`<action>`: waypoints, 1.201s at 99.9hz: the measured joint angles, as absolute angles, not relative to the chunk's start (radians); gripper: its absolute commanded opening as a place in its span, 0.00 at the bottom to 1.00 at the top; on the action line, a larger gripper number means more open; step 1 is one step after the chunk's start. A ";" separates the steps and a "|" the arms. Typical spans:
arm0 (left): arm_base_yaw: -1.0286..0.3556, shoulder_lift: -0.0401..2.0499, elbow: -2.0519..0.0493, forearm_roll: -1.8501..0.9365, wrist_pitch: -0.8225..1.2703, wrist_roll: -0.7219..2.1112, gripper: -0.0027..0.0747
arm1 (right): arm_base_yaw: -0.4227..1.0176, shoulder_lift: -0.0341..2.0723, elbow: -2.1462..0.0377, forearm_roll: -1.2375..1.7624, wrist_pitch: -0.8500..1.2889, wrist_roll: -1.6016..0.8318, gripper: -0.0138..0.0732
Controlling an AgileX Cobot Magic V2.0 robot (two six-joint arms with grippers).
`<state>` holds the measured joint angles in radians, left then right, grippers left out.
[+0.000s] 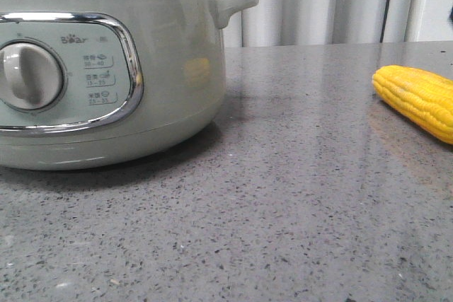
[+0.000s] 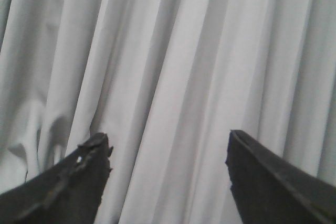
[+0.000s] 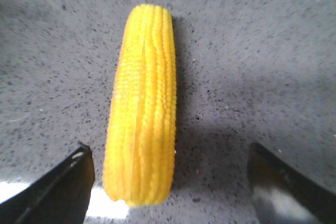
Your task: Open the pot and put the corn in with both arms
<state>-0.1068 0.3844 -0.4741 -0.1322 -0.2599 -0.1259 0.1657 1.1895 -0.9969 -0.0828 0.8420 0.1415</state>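
The pale sage-green pot (image 1: 170, 68) stands at the left on the grey speckled table, with its control panel and cream dial (image 1: 28, 76) facing me and a stubby side handle (image 1: 233, 3). No lid shows above the steel rim. The yellow corn (image 1: 417, 100) lies on the table at the right. In the right wrist view the corn (image 3: 140, 108) lies lengthwise between the spread fingers of my right gripper (image 3: 169, 150), which is open above it and nearer its left finger. My left gripper (image 2: 167, 140) is open and empty, facing only curtain. Only a bit of my right gripper shows in the front view.
A pale pleated curtain (image 1: 318, 1) hangs behind the table and fills the left wrist view (image 2: 168, 51). The grey table (image 1: 283, 196) stretches between the pot and the corn.
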 measured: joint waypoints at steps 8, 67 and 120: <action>-0.111 0.350 -0.474 -0.134 -0.227 -0.126 0.60 | 0.166 1.262 -1.009 -0.082 0.833 0.142 0.76; -0.111 0.328 -0.482 -0.154 -0.177 -0.126 0.60 | 0.166 1.475 -1.023 -0.076 0.781 0.142 0.19; -0.111 0.328 -0.482 -0.154 -0.177 -0.126 0.60 | 0.370 1.300 -1.359 -0.042 0.751 0.132 0.08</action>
